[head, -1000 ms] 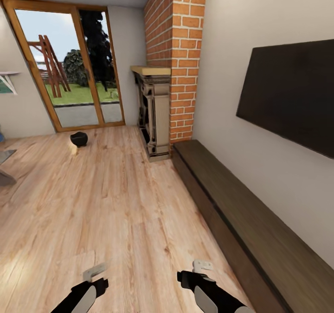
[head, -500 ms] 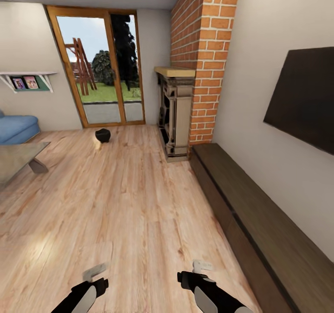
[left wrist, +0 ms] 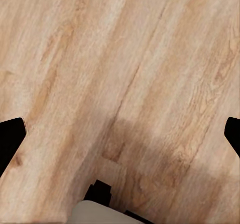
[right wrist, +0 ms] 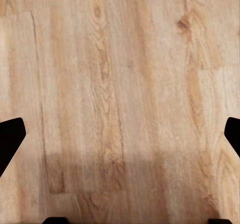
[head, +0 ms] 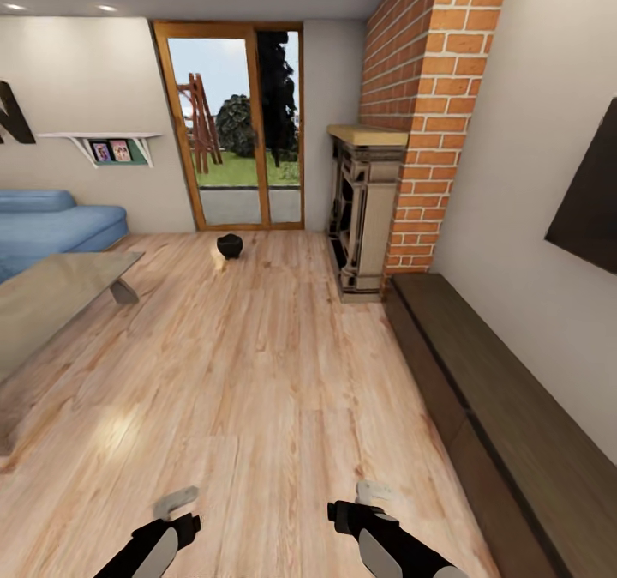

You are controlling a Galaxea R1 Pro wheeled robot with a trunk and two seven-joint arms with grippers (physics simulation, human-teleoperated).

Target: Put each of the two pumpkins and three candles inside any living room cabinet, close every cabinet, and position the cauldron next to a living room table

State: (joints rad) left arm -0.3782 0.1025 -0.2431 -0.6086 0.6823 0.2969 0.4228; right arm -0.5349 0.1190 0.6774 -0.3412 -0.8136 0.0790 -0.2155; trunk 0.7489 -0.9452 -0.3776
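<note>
I had both arms held low over the bare wood floor [head: 257,372] with nothing in either pincer. The left gripper [left wrist: 120,129] had its fingers spread wide at the edges of its wrist view, and the right gripper [right wrist: 120,134] was just as wide apart. The cauldron [head: 229,245] sat on the floor in front of the glass door [head: 236,123], well apart from the coffee table [head: 51,299], so that step looked undone. The cabinet [head: 506,415] ran along the wall on the near side of the fireplace [head: 364,209], and its fronts looked closed (as far as I could see). I spotted 0 pumpkins and 0 candles, so I couldn't judge that part.
</note>
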